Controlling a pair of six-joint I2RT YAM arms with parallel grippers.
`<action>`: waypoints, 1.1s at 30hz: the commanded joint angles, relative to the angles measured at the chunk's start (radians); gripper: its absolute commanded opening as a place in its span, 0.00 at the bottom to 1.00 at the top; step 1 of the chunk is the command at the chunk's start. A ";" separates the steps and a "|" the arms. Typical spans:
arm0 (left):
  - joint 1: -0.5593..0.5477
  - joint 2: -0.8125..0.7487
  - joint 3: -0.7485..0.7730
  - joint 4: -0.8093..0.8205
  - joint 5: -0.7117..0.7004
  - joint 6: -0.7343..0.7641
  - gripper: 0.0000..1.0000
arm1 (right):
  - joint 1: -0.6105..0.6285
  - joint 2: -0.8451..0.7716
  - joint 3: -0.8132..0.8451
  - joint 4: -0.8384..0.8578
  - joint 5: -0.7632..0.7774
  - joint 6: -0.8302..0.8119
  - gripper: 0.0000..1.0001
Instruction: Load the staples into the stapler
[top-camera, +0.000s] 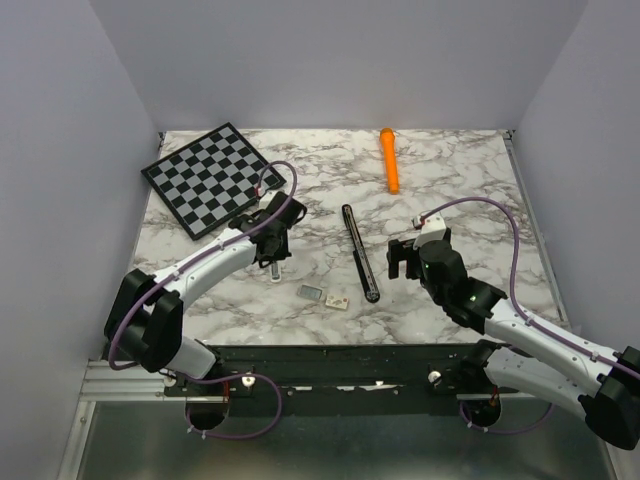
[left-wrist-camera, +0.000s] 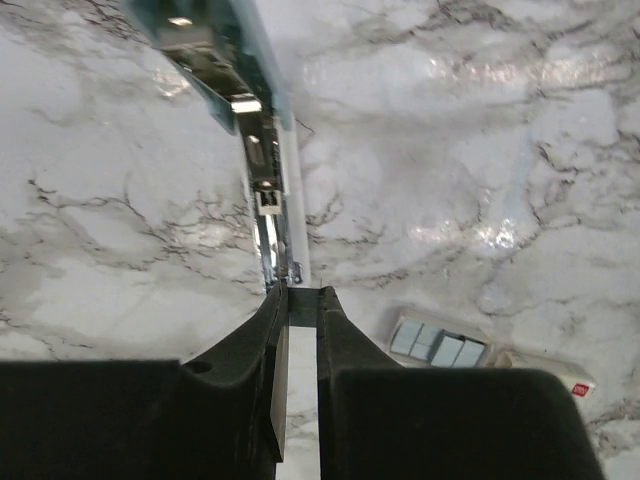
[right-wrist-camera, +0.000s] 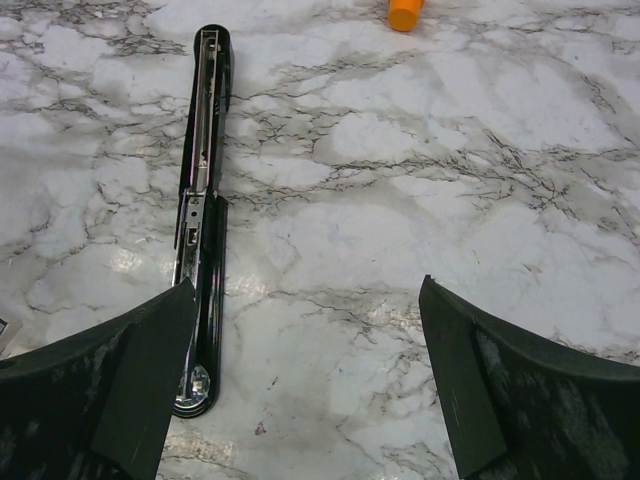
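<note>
Your marble surface (top-camera: 470, 200) carries a chessboard (top-camera: 208, 178) at its far left corner. Your two arms reach in from the near edge, one on either side of the middle.

The stapler (top-camera: 359, 250) lies near the centre between them. It is opened out flat with its metal channel facing up, and it runs from far to near. The orange marker (top-camera: 389, 160) lies beyond it towards the back, well apart.

Your right pincer (right-wrist-camera: 305, 290) is spread wide with nothing between the fingers. It sits just right of the stapler, and in the wrist view its left finger overlaps the stapler's near end.

Your left pincer (left-wrist-camera: 302, 295) sits left of the stapler, near the chessboard's corner, with its fingers drawn almost together. They pinch the staples (top-camera: 272, 270) — a short grey strip between the tips.

A small pale blue box (top-camera: 312, 292) lies near the front edge, between your left pincer and the stapler's near end. Just beside the box lies a tiny white piece (top-camera: 338, 299).
</note>
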 joint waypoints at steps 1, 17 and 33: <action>0.060 0.003 -0.038 0.119 -0.034 0.032 0.11 | -0.003 0.000 0.022 0.010 -0.010 -0.004 1.00; 0.095 0.103 -0.036 0.145 0.035 0.101 0.06 | -0.003 0.008 0.026 0.002 0.000 -0.013 1.00; 0.095 0.087 -0.073 0.134 0.075 0.083 0.02 | -0.005 0.020 0.029 0.004 0.004 -0.016 1.00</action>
